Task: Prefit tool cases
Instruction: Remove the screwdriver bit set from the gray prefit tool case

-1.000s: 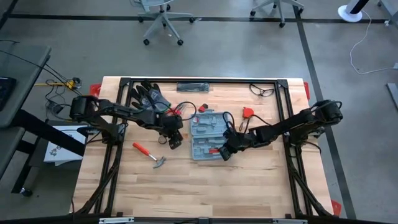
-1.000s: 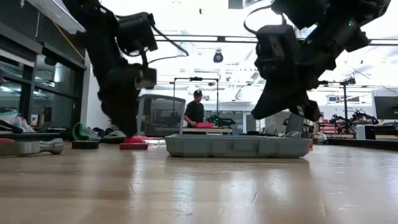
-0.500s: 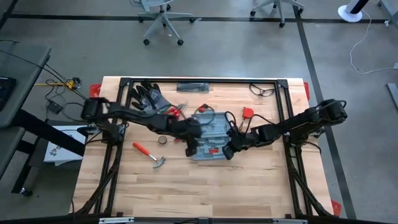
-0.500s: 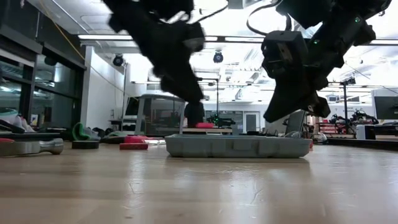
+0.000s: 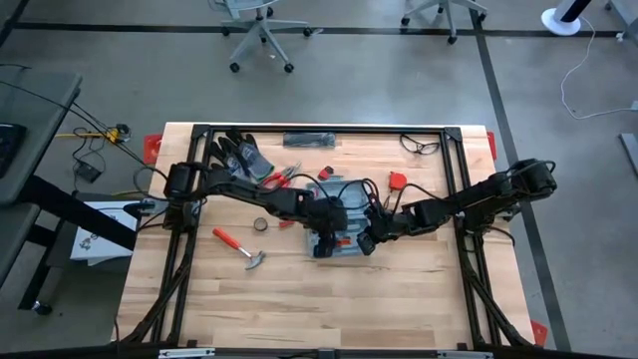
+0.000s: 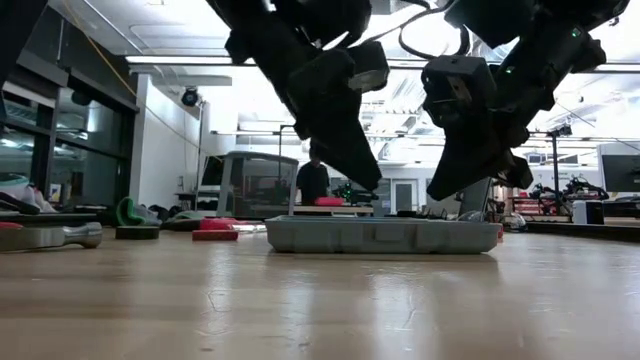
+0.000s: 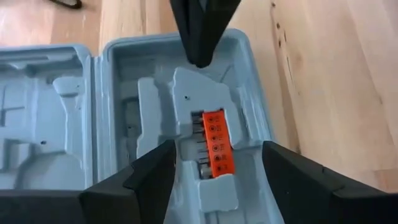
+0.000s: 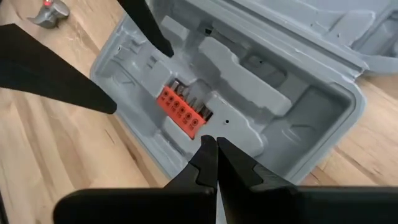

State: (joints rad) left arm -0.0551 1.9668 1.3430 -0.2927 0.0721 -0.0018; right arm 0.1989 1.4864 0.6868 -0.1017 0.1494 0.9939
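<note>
The blue-grey tool case (image 5: 337, 204) lies open and flat on the table's middle, recesses up. An orange bit holder (image 7: 217, 144) sits in a recess of its near half. My left gripper (image 7: 217, 155) hangs open above that half, one finger on each side of the bit holder, clear of the case in the low view (image 6: 372, 182). My right gripper (image 8: 216, 142) is shut, slanting down over the same half's right end (image 5: 363, 243), its tip just above the case (image 6: 440, 190).
Left of the case lie a red-handled hammer (image 5: 239, 247) and a small tape roll (image 5: 259, 224). Dark gloves (image 5: 239, 155) and red pliers (image 5: 284, 176) lie at the far left, safety glasses (image 5: 421, 146) at the far right. A person (image 6: 312, 180) stands in the room behind.
My left gripper has swung toward the table's right, from beside the case's left side to above its near half, rolling about its own axis on the way. The case has kept still, and my right gripper has shifted slightly toward the table's right.
</note>
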